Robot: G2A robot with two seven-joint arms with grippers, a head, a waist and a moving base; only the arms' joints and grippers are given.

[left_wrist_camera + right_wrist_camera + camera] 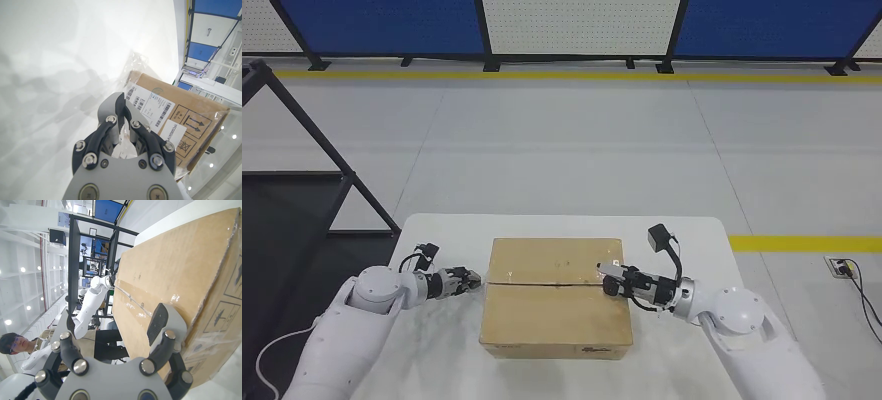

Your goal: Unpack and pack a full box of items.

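Cardboard box (pixel 555 300) mid-table (pixel 442 235), flaps shut, contents hidden. Left gripper (pixel 122 100) at box's left side face, fingers clenched on loose clear tape (pixel 137 60); exact grip point hard to make out. Right gripper (pixel 115 315) over right end of top seam, fingers spread.

The closed, taped flaps of the box (pixel 556 300) are hiding its inside from you. In the right wrist view the box is running off the picture's edge, and in the left wrist view the left claw (pixel 122 103) is covering part of its labelled side.
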